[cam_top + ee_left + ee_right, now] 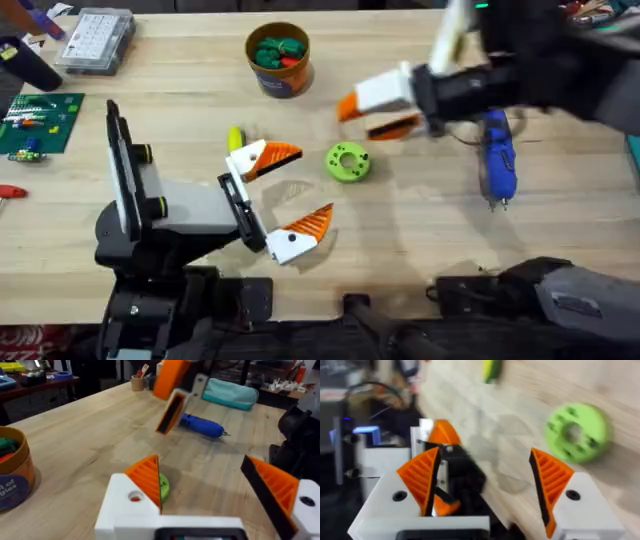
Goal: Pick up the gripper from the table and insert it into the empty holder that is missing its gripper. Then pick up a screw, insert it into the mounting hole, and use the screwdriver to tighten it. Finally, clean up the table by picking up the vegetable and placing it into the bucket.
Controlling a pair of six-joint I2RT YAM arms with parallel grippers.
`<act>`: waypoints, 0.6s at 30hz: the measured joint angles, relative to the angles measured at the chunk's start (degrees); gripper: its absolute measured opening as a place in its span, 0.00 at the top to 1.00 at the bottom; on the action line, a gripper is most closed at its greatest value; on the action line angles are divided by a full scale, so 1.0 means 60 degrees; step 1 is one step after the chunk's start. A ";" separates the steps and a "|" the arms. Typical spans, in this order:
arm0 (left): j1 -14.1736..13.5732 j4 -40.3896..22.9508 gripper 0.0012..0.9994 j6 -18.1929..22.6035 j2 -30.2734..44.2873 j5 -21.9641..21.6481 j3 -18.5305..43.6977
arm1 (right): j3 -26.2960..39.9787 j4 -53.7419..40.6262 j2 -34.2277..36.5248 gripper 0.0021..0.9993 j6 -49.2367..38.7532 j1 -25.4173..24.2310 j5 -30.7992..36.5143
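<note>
The holder (240, 200), a white bracket with a black rail on the left arm's grey wrist, carries two orange wedge fingers. Which of them is the task's gripper I cannot tell. They stand apart, so my left gripper (314, 182) (200, 460) is open and empty. My right gripper (372, 115) (485, 485) hovers open and empty between the bucket (278, 60) (12, 475) and a green disc (348, 162) (575, 432). The blue screwdriver (497, 160) (202, 425) lies at the right. A yellow-green vegetable (236, 138) (492, 369) lies beside the left gripper. A screw is out of view.
The bucket holds green and red vegetables. A clear parts box (95, 40) sits at the back left and a green circuit board (35, 120) at the left edge. Bare wood stretches along the front right of the table (420, 240).
</note>
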 joint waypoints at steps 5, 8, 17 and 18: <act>0.0000 0.0000 0.01 0.0001 0.0000 0.0003 0.0000 | -0.0004 -0.2074 -0.1919 0.00 -0.1155 -0.0255 0.1651; 0.0000 0.0000 0.01 -0.0003 -0.0001 0.0004 0.0000 | 0.0007 -0.3327 -0.2975 0.00 -0.1793 -0.0156 0.2694; 0.0000 0.0000 0.01 0.0001 0.0003 0.0022 0.0000 | -0.0490 -0.4894 -0.4804 0.00 -0.2850 0.0308 0.5180; 0.0000 0.0000 0.01 -0.0003 0.0000 0.0025 0.0000 | -0.0638 -0.4936 -0.4918 0.00 -0.2893 0.0337 0.5361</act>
